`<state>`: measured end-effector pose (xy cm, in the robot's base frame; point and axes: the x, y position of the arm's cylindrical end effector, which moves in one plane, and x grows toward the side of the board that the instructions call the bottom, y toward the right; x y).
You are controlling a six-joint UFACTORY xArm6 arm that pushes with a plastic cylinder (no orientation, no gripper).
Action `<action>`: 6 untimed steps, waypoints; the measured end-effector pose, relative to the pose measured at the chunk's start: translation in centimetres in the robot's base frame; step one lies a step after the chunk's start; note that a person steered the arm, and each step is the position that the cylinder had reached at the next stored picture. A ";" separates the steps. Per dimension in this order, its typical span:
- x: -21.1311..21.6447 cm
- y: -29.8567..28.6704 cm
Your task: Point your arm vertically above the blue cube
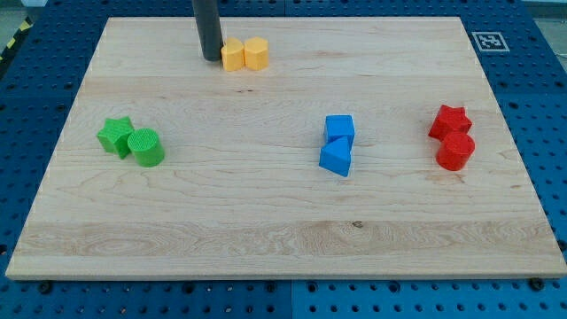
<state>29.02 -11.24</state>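
Observation:
The blue cube sits right of the board's middle, touching a blue triangular block just below it. My tip is near the view's top, left of centre, right beside the left side of a yellow block. The tip is far up and to the left of the blue cube.
A second yellow block touches the first on its right. A green star and green cylinder sit at the view's left. A red star and red cylinder sit at the right. The wooden board lies on a blue pegboard table.

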 end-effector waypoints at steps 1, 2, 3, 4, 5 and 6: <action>5.0 -1.2; 9.1 0.2; 9.5 7.2; 9.3 14.3; 10.9 18.6; 9.2 22.5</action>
